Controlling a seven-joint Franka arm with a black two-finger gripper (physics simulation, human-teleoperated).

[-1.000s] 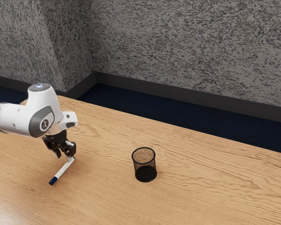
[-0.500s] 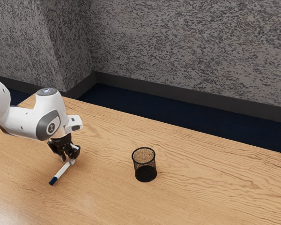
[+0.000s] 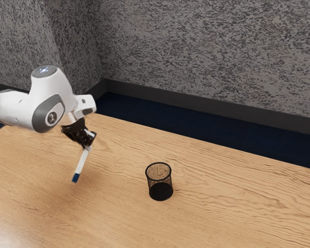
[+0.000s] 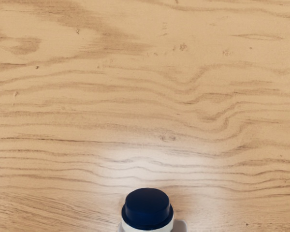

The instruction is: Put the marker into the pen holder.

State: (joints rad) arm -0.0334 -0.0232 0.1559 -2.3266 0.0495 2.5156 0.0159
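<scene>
In the exterior view my gripper [image 3: 88, 143] is raised above the table, shut on the upper end of the white marker [image 3: 82, 161]. The marker hangs tilted, its dark blue end pointing down and clear of the wood. At the wrist view's lower edge the marker [image 4: 147, 209] appears with its blue end toward the camera's front. The black mesh pen holder [image 3: 160, 190] stands upright on the table, towards the exterior view's right from my gripper, its round mouth facing up.
The wooden table [image 3: 237, 201] extends under the arm and pen holder. Its far edge runs along a dark blue floor [image 3: 196, 126], with a grey patterned wall [image 3: 212, 51] behind.
My gripper first came down at the marker lying on the table and closed on it. Since then it has risen, lifting the marker, which now hangs more steeply. The pen holder has stayed put.
</scene>
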